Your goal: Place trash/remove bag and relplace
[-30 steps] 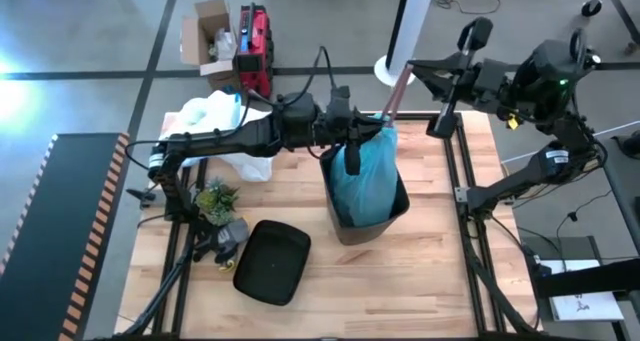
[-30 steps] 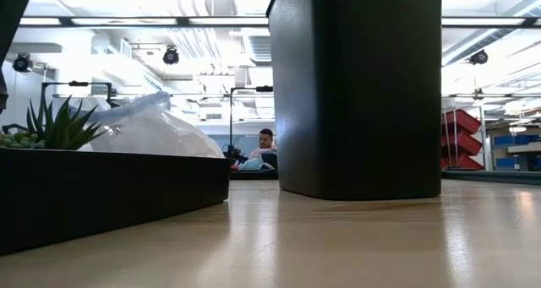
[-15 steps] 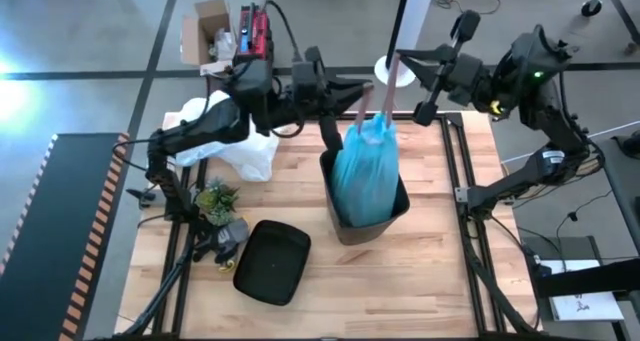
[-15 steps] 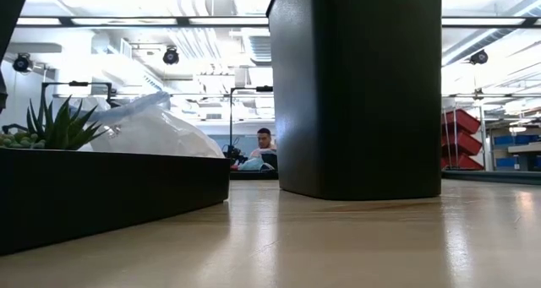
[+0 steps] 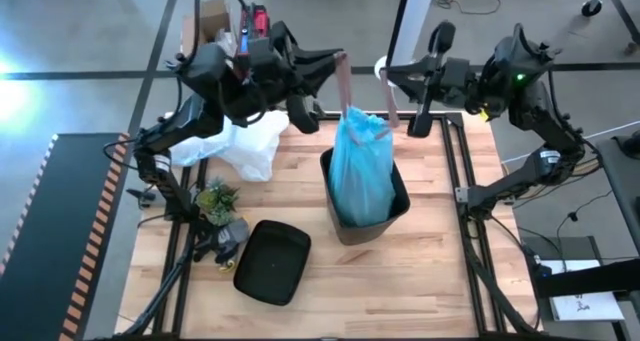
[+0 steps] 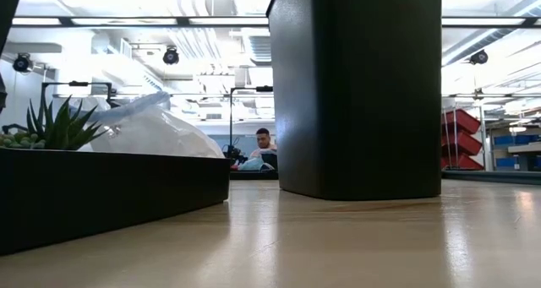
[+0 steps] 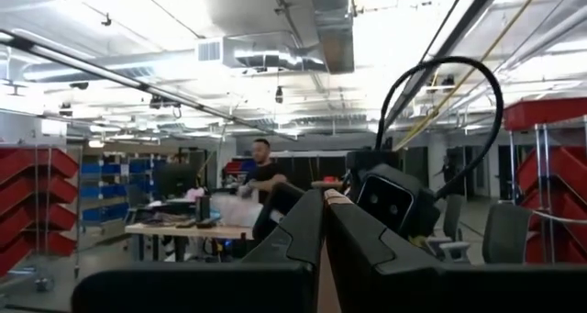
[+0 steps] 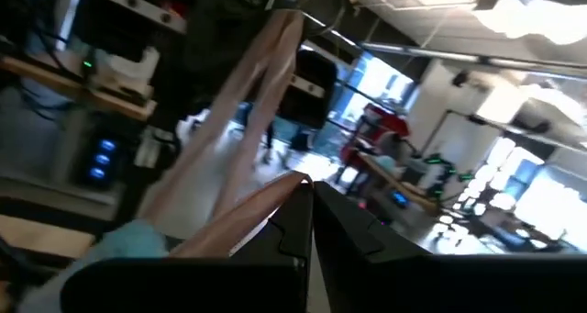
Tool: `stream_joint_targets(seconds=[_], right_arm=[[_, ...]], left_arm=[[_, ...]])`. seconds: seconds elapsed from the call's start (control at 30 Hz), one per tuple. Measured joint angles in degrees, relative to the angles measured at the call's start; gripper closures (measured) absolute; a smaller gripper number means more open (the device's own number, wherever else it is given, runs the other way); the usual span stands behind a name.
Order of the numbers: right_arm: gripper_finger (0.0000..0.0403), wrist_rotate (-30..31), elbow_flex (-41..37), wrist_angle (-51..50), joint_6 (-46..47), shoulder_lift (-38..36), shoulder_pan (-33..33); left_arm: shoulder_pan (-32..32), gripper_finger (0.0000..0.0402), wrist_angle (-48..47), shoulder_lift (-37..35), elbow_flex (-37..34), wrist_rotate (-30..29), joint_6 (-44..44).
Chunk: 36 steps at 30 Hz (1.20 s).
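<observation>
Both the left gripper (image 5: pixel 338 57) and right gripper (image 5: pixel 385 74) pinched the pink drawstrings (image 5: pixel 345 81) of the blue bag (image 5: pixel 360 166), which stood in the black bin (image 5: pixel 345 226).

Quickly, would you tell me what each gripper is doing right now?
Left gripper: shut on a drawstring of the blue bag.
Right gripper: shut on the bag's other drawstring.

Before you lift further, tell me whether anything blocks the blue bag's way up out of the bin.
Nothing visible does. The blue bag rises from the bin, its drawstrings gripped by the left gripper and right gripper; open space lies above.
</observation>
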Motion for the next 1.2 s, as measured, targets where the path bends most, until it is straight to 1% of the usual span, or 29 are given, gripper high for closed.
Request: stream_joint_targets(seconds=[0.1, 0.3, 0.43, 0.53, 0.67, 0.83, 0.93, 1.03, 1.13, 1.2], right_arm=[[0.0403, -1.9, 0.0, 0.0, 2.1, 0.6, 0.2], [0.0403, -2.8, -0.1, 0.0, 2.9, 3.0, 0.2], [0.0403, -5.7, -0.1, 0.1, 3.9, 4.7, 0.5], [0.0403, -5.6, -0.1, 0.9, 3.2, 6.0, 0.7], [0.0403, -5.3, -0.1, 5.7, 3.5, 5.7, 2.0], [0.0403, -5.6, 0.0, 13.7, 3.2, 4.1, 4.6], [0.0402, -3.5, 0.0, 16.1, 4.2, 4.0, 5.3], [0.0387, -1.2, 0.8, 16.2, 5.2, 4.0, 5.5], [0.0356, 0.5, 1.8, 16.0, 6.5, 4.1, 5.5], [0.0334, 1.0, 2.3, 15.5, 7.1, 4.3, 5.4]], left_arm=[[0.0, 0.0401, -0.3, -0.1, 0.0, 0.0, -0.2], [-0.4, 0.0396, -0.7, -0.1, 0.0, 1.8, -1.3], [-0.5, 0.0395, -0.6, 0.0, 0.0, 1.9, -1.6], [-0.8, 0.0396, -0.6, 0.0, -0.1, 1.9, -1.6], [-0.9, 0.0399, -0.9, 0.0, -0.1, 1.7, -1.0], [-0.9, 0.0397, -0.9, 0.0, -0.1, 0.0, 0.7], [-0.9, 0.0394, 0.0, 0.0, -0.1, -0.1, 0.8], [-0.9, 0.0393, 1.9, 0.0, -0.1, -0.1, 0.8], [-0.8, 0.0393, 3.9, 0.0, -0.1, -0.4, 1.2], [-0.8, 0.0393, 4.9, 0.0, -0.1, -2.3, 1.5]])
